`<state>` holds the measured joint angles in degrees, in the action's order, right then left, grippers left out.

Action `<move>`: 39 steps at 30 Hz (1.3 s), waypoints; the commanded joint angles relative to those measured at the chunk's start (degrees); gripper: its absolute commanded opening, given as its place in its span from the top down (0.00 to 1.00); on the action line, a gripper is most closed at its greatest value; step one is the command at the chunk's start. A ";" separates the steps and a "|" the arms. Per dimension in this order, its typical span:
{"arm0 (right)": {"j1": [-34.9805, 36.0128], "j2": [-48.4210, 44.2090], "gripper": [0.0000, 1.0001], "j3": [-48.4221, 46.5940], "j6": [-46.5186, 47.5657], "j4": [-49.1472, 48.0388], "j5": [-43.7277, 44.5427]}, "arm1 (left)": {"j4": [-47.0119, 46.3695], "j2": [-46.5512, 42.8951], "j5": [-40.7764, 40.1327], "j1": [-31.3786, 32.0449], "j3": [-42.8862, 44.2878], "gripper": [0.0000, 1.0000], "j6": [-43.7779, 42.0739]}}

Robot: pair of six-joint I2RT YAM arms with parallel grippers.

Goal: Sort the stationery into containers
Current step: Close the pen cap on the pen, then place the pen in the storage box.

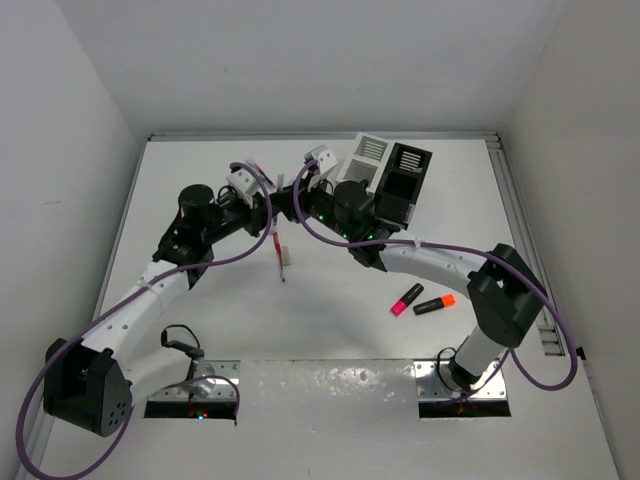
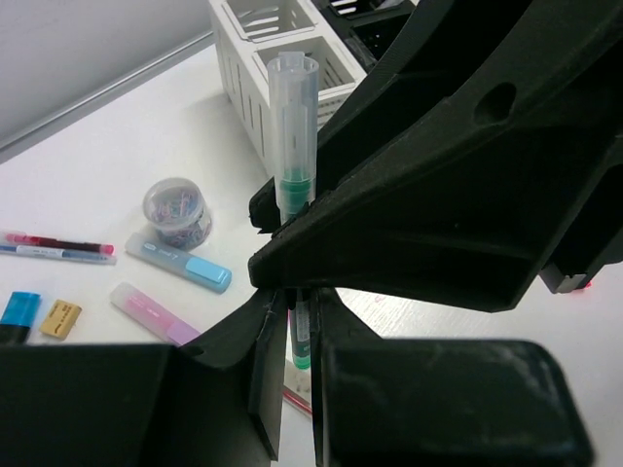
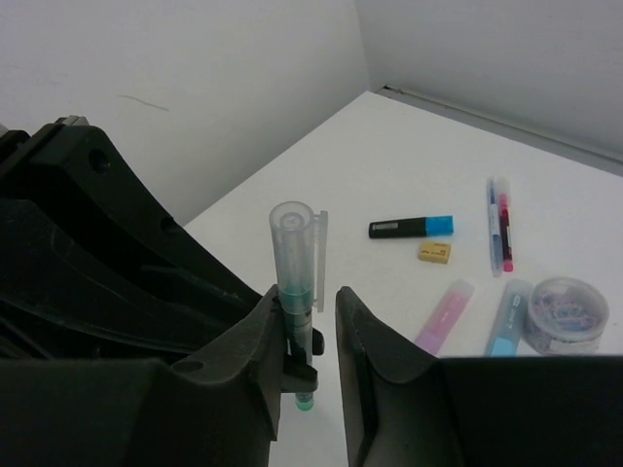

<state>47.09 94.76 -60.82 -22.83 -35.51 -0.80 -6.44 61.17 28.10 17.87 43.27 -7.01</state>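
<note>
A green pen with a clear cap (image 2: 292,126) stands upright between both grippers. My left gripper (image 2: 295,360) is shut on its lower barrel. My right gripper (image 3: 310,331) is open around the same pen (image 3: 295,258), which rests against its left finger, with a gap to the right finger. In the top view the two grippers meet mid-table, left (image 1: 272,207) and right (image 1: 292,198). The white bin (image 1: 368,157) and black bin (image 1: 405,180) stand joined just behind the right wrist. The white bin (image 2: 263,58) is to the right of the pen.
A clip jar (image 2: 176,211), blue stick (image 2: 178,263), pink stick (image 2: 151,313), eraser (image 2: 60,318), blue-ended highlighter (image 3: 411,227) and two thin pens (image 3: 499,224) lie beyond the grippers. A red pen (image 1: 281,255) lies below them. Pink (image 1: 406,299) and orange (image 1: 436,304) highlighters lie right.
</note>
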 commanded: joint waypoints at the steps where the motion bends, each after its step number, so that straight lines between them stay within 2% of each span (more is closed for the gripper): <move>1: 0.28 -0.54 0.75 -0.09 -0.90 3.70 -2.10 | -8.33 -2.02 3.54 0.68 2.17 1.00 0.68; 4: 0.37 -0.80 0.83 -1.14 -0.38 3.69 -2.10 | -8.07 -1.84 3.89 0.76 1.91 1.00 1.20; 6: 0.46 -0.89 1.00 -1.32 -0.29 2.82 -1.84 | -8.06 -1.75 4.07 0.85 1.91 1.00 1.47; 7: 0.28 -1.24 1.00 -0.97 -0.29 2.03 -1.40 | -8.15 -1.75 4.07 0.85 1.74 1.00 1.64; 8: 0.28 -1.42 1.00 -0.80 -0.29 0.80 -0.79 | -8.15 -1.67 4.16 0.85 1.65 0.95 1.99; 9: -0.15 -1.51 1.00 -0.97 -0.46 0.79 -0.70 | -8.07 -1.66 4.59 0.85 1.73 0.85 2.00; 10: -0.59 -1.51 1.00 -1.32 -1.16 1.05 -0.61 | -8.07 -1.58 4.51 0.94 1.39 0.53 2.00; 13: -3.58 -1.77 1.00 -2.20 -3.09 1.93 0.00 | -7.80 -1.75 4.08 0.94 1.12 0.01 1.82; 18: -12.80 -3.53 1.00 -6.50 -1.96 10.26 7.01 | -7.45 -2.54 -2.77 0.24 0.51 0.00 3.49; 22: -22.11 -2.92 1.00 -11.07 -1.34 15.99 13.00 | -6.75 -3.16 -4.54 -0.90 -0.29 0.00 4.45; 26: -31.42 2.86 1.00 -16.33 -1.08 19.67 21.00 | -5.43 -3.60 -7.08 -1.43 -1.08 0.00 5.16; 31: -35.83 9.29 1.00 -17.85 1.30 16.71 26.37 | -3.67 -3.60 -8.93 -2.05 -0.90 0.00 4.81; 39: -37.42 16.15 1.00 -18.82 -1.52 13.99 26.99 | -2.44 -1.84 -10.61 -3.28 -0.02 0.00 4.37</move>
<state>9.87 111.55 -78.17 -23.64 -17.56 24.25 -7.81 59.05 18.57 15.59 42.52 -2.57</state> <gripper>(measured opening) 0.102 0.996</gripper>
